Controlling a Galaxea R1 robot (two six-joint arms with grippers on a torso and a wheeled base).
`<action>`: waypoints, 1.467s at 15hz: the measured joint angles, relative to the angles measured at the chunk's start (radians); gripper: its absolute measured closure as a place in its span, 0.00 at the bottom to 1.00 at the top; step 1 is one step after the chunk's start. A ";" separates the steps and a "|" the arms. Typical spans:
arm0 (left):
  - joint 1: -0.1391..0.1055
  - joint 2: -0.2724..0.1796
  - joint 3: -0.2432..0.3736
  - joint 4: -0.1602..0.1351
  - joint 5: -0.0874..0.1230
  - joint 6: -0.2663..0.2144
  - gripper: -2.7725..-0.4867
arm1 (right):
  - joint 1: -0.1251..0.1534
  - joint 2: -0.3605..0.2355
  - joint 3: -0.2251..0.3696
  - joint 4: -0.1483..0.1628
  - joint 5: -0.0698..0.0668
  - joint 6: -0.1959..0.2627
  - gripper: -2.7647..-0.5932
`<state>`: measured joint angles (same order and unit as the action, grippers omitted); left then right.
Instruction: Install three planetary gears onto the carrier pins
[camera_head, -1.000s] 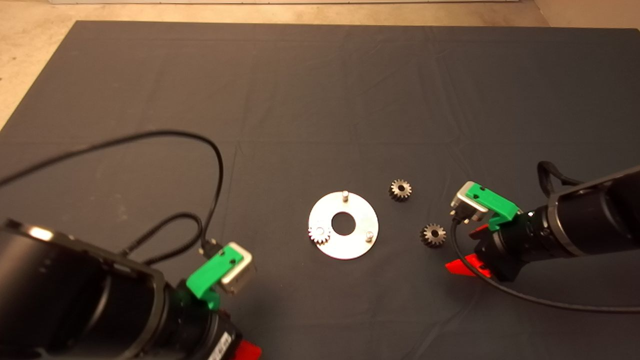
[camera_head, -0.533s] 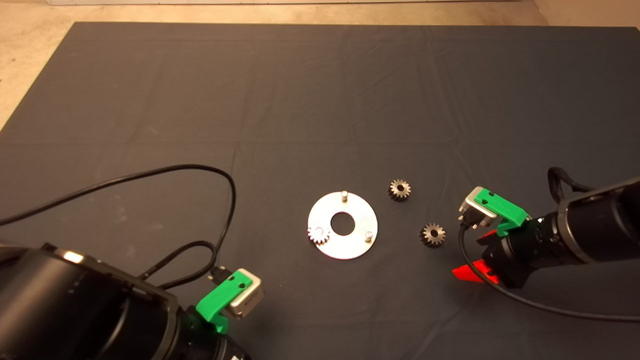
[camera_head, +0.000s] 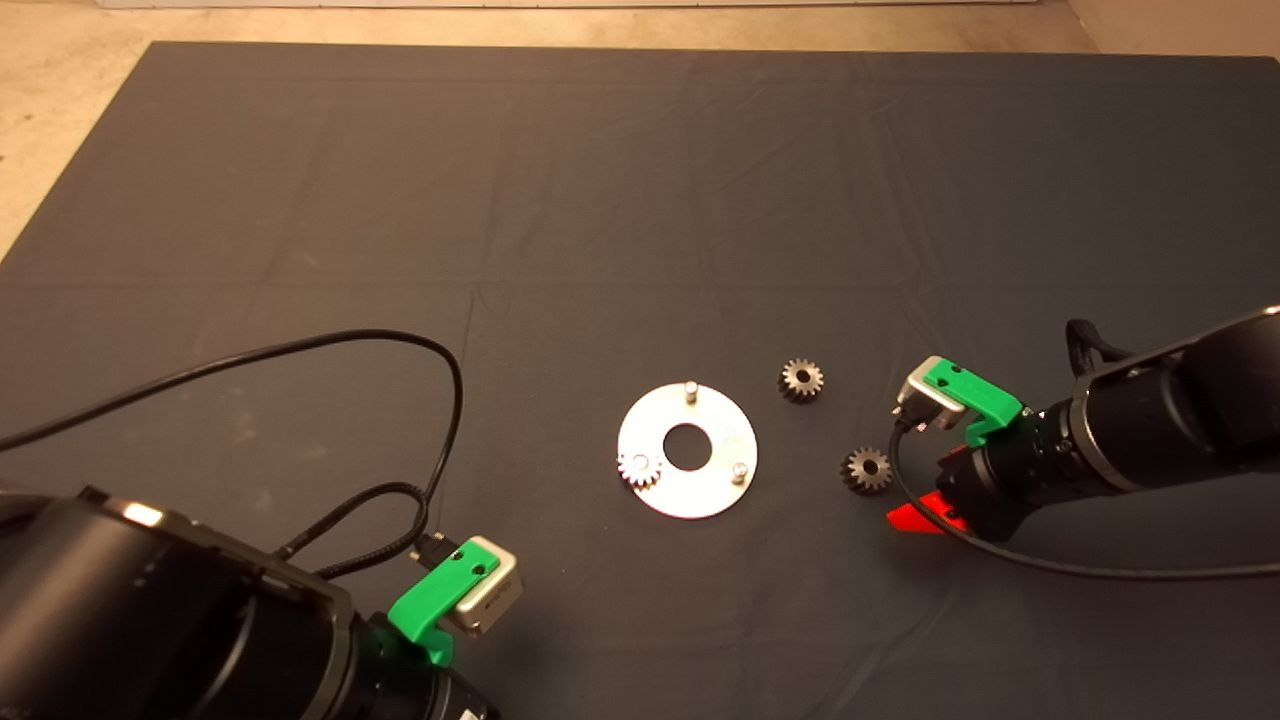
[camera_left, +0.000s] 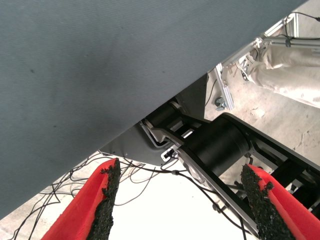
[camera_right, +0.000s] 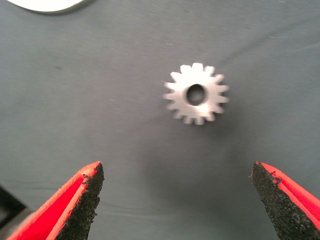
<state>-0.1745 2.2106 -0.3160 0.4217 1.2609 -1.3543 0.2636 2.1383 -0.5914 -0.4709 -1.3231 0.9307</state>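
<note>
A shiny silver carrier disc (camera_head: 687, 452) with a large centre hole is seen lying flat on the dark mat (camera_head: 640, 200) that covers the table. Three short carrier pins stand upright on it. One planetary gear (camera_head: 639, 468) is seated on the pin at the disc's left edge, while the far pin (camera_head: 690, 391) and the pin at the lower right (camera_head: 739, 470) are bare.

Two more gears are found lying flat on the mat to the right of the disc, apart from each other and from the disc: a farther one (camera_head: 800, 380) and a nearer one (camera_head: 866, 470).

The right hand (camera_head: 915, 505) is held low just to the right of the nearer gear, without touching it. In the right wrist view its fingers (camera_right: 82, 200) are spread wide, nothing is gripped, and that gear (camera_right: 196, 94) is seen ahead of the gap between them.

The left hand (camera_left: 182, 200) is parked at the lower left of the table, well apart from the disc. Its fingers (camera_left: 107, 197) are also spread wide and empty, with the mat's edge and the robot's frame shown beyond them.
</note>
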 joint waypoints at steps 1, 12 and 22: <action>0.000 -0.006 0.000 0.000 -0.002 0.000 0.49 | -0.001 0.000 -0.010 0.000 -0.002 -0.012 0.26; 0.000 -0.008 0.000 0.000 -0.008 -0.001 0.49 | -0.050 0.102 -0.101 -0.010 0.000 -0.062 0.26; 0.000 -0.017 0.000 0.000 -0.008 -0.001 0.49 | -0.056 0.125 -0.121 -0.053 -0.021 -0.078 0.26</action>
<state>-0.1745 2.1936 -0.3160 0.4217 1.2526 -1.3557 0.2077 2.2630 -0.7129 -0.5243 -1.3443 0.8523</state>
